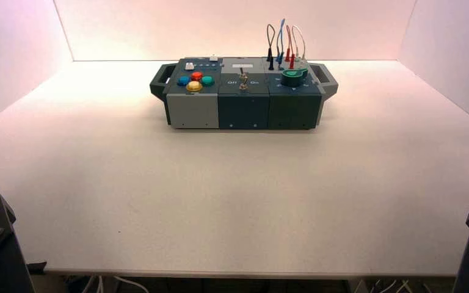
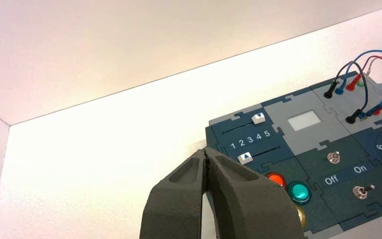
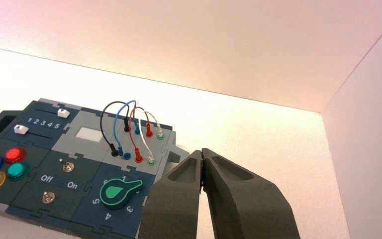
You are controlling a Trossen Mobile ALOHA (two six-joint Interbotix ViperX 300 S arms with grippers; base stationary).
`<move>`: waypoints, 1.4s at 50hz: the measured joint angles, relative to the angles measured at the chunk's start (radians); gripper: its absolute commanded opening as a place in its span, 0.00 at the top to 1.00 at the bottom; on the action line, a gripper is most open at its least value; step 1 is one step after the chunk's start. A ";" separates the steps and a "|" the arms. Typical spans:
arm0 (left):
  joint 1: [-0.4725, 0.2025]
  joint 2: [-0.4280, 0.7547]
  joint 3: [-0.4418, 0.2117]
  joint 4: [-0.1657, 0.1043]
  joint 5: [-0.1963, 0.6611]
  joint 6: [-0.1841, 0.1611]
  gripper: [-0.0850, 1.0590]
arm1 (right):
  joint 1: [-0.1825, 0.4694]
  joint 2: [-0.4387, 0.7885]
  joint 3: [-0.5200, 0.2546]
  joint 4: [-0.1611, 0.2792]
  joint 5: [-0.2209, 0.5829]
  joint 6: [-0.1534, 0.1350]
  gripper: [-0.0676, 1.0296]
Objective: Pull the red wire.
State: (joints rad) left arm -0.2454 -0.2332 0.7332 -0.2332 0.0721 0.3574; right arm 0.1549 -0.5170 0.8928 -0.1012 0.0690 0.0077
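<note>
- While the red wire sits plugged into the box, nothing's touching it
- left hand pinched closed, empty
- right hand same, well back over the counter

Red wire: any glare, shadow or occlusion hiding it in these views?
High view: red wire small against the bright pinkish back wall, unobstructed. Right wrist view: clearest, full loop with both plugs, right gripper shut beside it. Left wrist view: wire at the frame edge, partly crossed by the blue one; left gripper shut.
</note>
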 measured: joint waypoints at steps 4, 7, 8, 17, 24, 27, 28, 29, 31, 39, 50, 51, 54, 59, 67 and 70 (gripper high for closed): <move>0.000 0.000 0.000 0.000 0.000 0.000 0.95 | 0.000 0.002 0.002 0.000 0.000 0.000 0.96; 0.000 0.000 0.000 0.000 0.000 0.000 0.95 | 0.000 0.000 0.002 0.000 0.000 0.000 0.96; 0.000 0.000 0.002 0.000 0.000 0.000 0.95 | 0.000 0.000 0.002 0.000 0.000 0.000 0.96; 0.000 0.000 0.000 0.000 0.002 0.000 0.95 | 0.000 0.000 0.002 0.000 0.005 0.000 0.96; 0.000 0.000 0.000 0.000 0.002 0.000 0.95 | 0.000 0.000 0.002 0.000 0.008 0.000 0.96; 0.000 0.000 0.000 0.000 0.009 0.000 0.95 | 0.000 0.000 0.002 0.002 0.017 0.000 0.96; 0.000 0.000 -0.003 0.000 0.014 0.000 0.95 | 0.000 0.000 0.002 0.002 0.025 0.000 0.96; 0.000 0.000 -0.006 0.000 0.023 0.000 0.95 | 0.000 0.000 0.002 0.002 0.040 0.000 0.96; 0.000 0.000 -0.012 0.000 0.038 0.000 0.95 | 0.002 0.000 0.000 0.003 0.063 0.002 0.96; 0.000 0.006 -0.046 0.000 0.129 0.000 0.95 | 0.014 0.003 -0.035 0.005 0.186 0.000 0.96; -0.003 0.025 -0.089 0.000 0.252 0.000 0.95 | 0.015 0.051 -0.149 0.028 0.374 0.000 0.96; -0.003 0.023 -0.092 0.000 0.261 -0.002 0.95 | 0.015 0.057 -0.163 0.028 0.393 0.000 0.96; -0.008 0.025 -0.104 0.000 0.285 0.002 0.95 | 0.015 0.074 -0.209 0.037 0.460 -0.003 0.96; -0.012 0.025 -0.121 0.000 0.330 0.006 0.95 | 0.015 0.107 -0.298 0.063 0.580 -0.015 0.96; -0.012 0.026 -0.150 0.000 0.411 0.009 0.95 | 0.015 0.167 -0.425 0.141 0.744 -0.043 0.96; -0.012 0.026 -0.161 0.000 0.426 0.009 0.95 | 0.015 0.199 -0.480 0.198 0.822 -0.061 0.96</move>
State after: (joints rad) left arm -0.2577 -0.2071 0.5722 -0.2332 0.4985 0.3666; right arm 0.1703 -0.3175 0.4126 0.0966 0.8912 -0.0537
